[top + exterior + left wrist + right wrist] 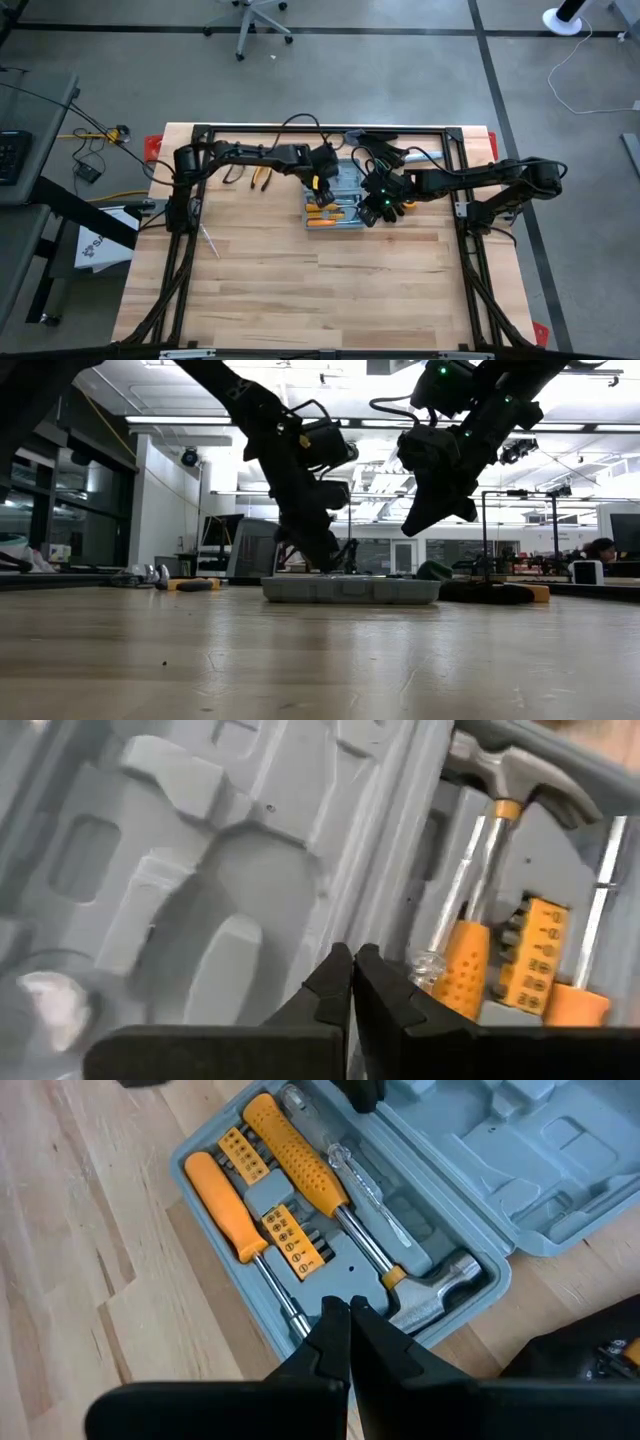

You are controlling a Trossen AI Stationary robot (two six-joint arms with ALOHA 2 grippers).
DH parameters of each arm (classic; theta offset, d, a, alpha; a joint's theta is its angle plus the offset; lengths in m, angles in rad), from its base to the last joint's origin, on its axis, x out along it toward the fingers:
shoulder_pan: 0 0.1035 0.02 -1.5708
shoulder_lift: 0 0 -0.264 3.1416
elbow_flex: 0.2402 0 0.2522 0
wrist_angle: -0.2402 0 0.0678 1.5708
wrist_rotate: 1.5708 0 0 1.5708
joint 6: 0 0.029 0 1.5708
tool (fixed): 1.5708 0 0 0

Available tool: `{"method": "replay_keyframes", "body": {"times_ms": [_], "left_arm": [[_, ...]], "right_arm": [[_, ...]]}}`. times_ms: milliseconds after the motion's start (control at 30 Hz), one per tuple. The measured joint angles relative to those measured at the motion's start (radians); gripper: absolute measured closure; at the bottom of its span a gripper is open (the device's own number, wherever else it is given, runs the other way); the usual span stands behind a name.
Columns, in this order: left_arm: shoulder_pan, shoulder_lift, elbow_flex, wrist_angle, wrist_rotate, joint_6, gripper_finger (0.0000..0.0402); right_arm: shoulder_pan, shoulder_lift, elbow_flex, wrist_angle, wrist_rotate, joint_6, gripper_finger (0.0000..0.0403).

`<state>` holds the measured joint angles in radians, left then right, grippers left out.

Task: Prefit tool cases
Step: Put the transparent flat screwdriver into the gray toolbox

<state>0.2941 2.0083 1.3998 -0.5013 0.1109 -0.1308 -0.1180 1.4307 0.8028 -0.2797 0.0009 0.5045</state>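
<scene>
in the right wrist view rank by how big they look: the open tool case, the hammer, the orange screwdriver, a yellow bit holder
1. tool case, both halves open
2. hammer, longest tool
3. orange screwdriver, somewhat shorter, its tip hidden behind the right gripper
4. yellow bit holder, clearly smallest

Grey-blue tool case (335, 205) open flat, table's far-centre, orange-handled tools in tray

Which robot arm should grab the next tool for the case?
Probably the left. The pliers lie loose on the table on its side, near the left gripper. The right gripper hangs over the hammer, already in the open tool case.
</scene>
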Motion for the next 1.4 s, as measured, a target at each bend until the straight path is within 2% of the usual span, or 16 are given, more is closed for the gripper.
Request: {"method": "replay_keyframes", "body": {"times_ms": [167,233,367,500,567,767,967,1133,1267,1400], "left_arm": [[-0.008,-0.012,0.002,0.038,0.152,0.009,0.0401],[-0.019,-0.010,0.001,0.022,0.168,0.010,0.0401],[-0.036,0.006,0.000,0.014,0.153,0.025,0.0401],[-0.034,0.009,0.000,0.019,0.030,0.012,0.0401],[-0.028,0.009,0.000,0.035,0.001,0.008,0.0401],[-0.014,0.009,0.001,0.029,0.035,0.002,0.0401],[-0.027,0.001,0.001,0.052,0.149,0.018,0.0401],[-0.043,0.029,0.000,0.038,0.147,0.028,0.0401],[-0.041,0.039,0.001,0.030,0.058,0.015,0.0401],[-0.032,0.040,0.000,0.042,0.035,0.004,0.0401]], "right_arm": [[0.000,0.000,0.000,0.000,0.000,-0.007,0.0403],[0.000,0.000,0.000,0.000,0.000,-0.007,0.0403],[0.000,0.000,0.000,0.000,0.000,-0.009,0.0403],[0.000,0.001,0.000,-0.001,0.007,-0.012,0.0403],[0.000,0.001,0.000,-0.007,0.007,-0.012,0.0403],[0.000,0.001,0.000,-0.016,0.007,-0.015,0.0403],[0.000,0.001,0.000,-0.016,0.013,-0.015,0.0403],[0.000,0.001,0.000,-0.016,0.019,-0.016,0.0403],[0.000,0.001,0.000,-0.017,0.023,-0.023,0.0403],[0.000,0.001,0.000,-0.024,0.023,-0.027,0.0403]]}}
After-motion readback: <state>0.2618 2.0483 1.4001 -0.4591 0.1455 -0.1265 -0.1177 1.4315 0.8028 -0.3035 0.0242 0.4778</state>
